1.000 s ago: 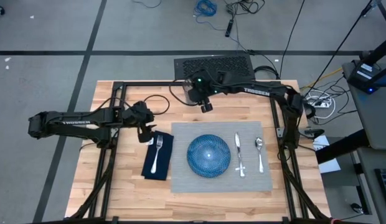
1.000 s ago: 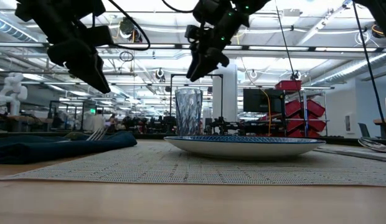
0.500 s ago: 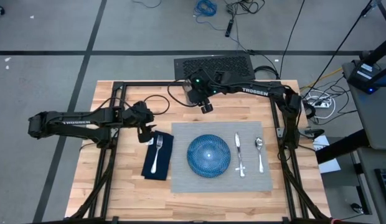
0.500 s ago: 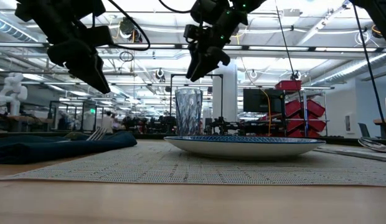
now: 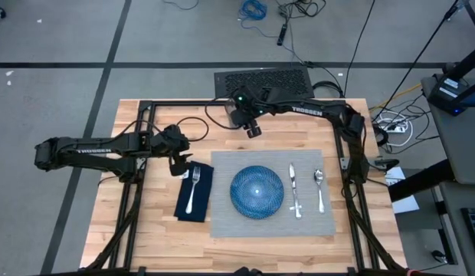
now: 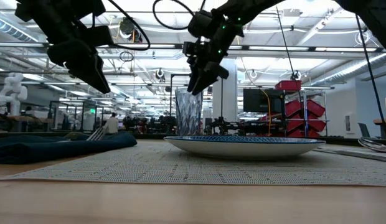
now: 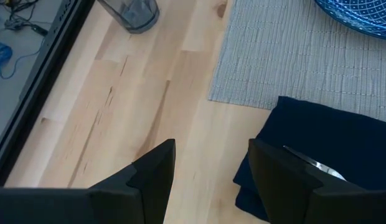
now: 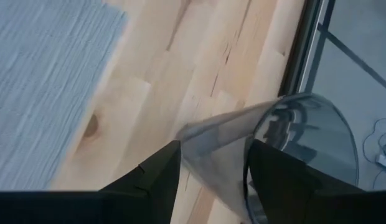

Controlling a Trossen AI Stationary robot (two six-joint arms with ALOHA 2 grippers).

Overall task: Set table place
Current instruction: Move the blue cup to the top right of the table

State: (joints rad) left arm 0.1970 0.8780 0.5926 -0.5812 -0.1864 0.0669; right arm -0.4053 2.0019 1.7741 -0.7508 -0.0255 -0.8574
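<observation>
Butcher-block table (image 5: 145, 238) with a black frame, open workshop beyond it in the low view.

Grey placemat (image 5: 314, 226) lies right of table centre, already dressed: blue plate (image 5: 257, 190) at its middle, knife (image 5: 294, 190) and spoon (image 5: 319, 188) at the plate's 3 o'clock. Just off the mat at 9 o'clock, a navy napkin (image 5: 203, 203) with a fork (image 5: 193, 190) on it.

Clear faceted glass (image 6: 188, 112) stands upright on bare wood beyond the mat's far-left corner, about 11 o'clock from the plate.

Right gripper (image 8: 211, 171) hangs above the glass, jaws part open, nothing held; the tumbler's rim and wall show between and past its fingers. Left gripper (image 7: 211, 171) hovers over bare wood by the napkin's far end, jaws also part open, empty.

Judgement: the glass is the step in hand. Whether it has just been set down or awaits pickup, cannot tell. If a pickup, the right arm must descend, straddle the wall and close gently.
</observation>
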